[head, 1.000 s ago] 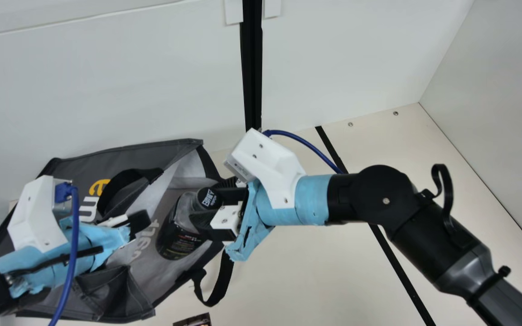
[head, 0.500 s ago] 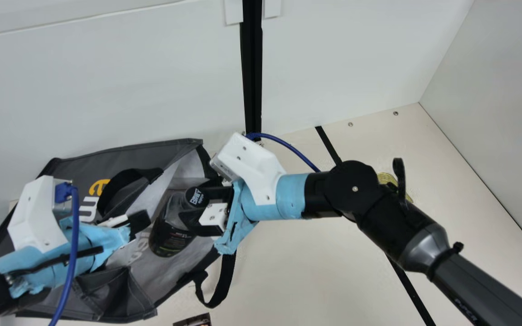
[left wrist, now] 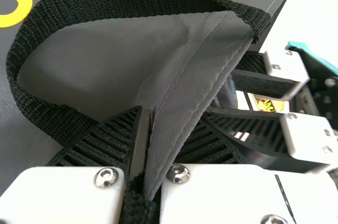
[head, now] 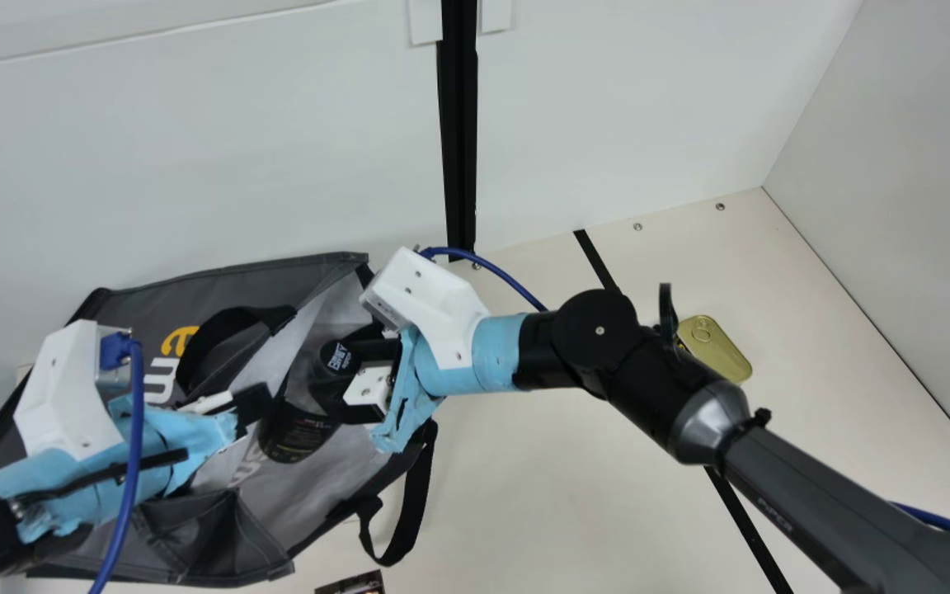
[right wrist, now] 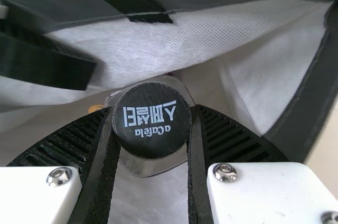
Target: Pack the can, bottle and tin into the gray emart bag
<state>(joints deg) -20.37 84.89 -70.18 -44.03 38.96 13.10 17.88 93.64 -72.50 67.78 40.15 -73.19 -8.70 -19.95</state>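
Note:
My left gripper (head: 254, 404) is at the gray bag (head: 219, 285); in the left wrist view the left gripper (left wrist: 150, 129) is shut on the rim of the bag (left wrist: 95, 57), beside a black strap loop. My right gripper (head: 341, 381) is inside the bag's open mouth, shut on the neck of the dark bottle (head: 298, 431), just below its black cap. In the right wrist view the right gripper (right wrist: 152, 123) has a finger on either side of the bottle's cap (right wrist: 152, 137). The gold tin (head: 716, 348) lies on the table beyond the right arm.
A small dark printed item (head: 353, 583) lies at the front edge of the main view. A loose bag strap (head: 411, 511) hangs onto the table. A black post (head: 458, 132) stands before the white back wall.
The right arm has moved left with the bottle, farther into the bag's mouth, uncovering the gold tin. The left arm has stayed still.

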